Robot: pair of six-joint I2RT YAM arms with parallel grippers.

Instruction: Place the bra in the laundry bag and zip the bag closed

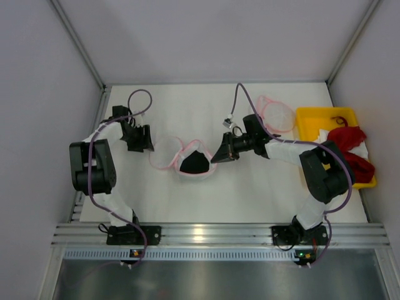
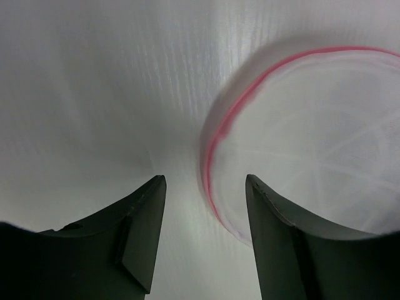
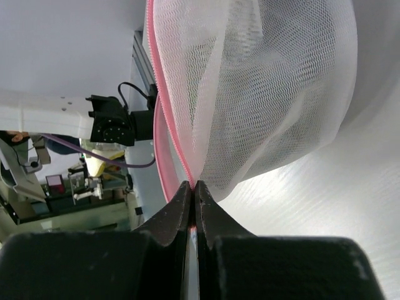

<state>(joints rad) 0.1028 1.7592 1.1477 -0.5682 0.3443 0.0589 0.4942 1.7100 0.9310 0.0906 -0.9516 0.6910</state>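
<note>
The black bra (image 1: 194, 164) lies bunched inside the white mesh laundry bag (image 1: 169, 154) at the table's middle. The bag's pink zip rim is parted. My right gripper (image 1: 217, 157) is shut on the bag's pink rim at its right edge; in the right wrist view the closed fingertips (image 3: 193, 187) pinch the pink zip tape (image 3: 164, 134) with mesh (image 3: 269, 81) hanging above. My left gripper (image 1: 142, 142) is open and empty just left of the bag; in the left wrist view the bag's pink rim (image 2: 215, 147) curves between and beyond its fingers (image 2: 275, 219).
A second mesh bag (image 1: 278, 115) with pink trim lies at the back right. A yellow tray (image 1: 306, 122) at the right edge holds red garments (image 1: 350, 144). White walls close in the left, back and right.
</note>
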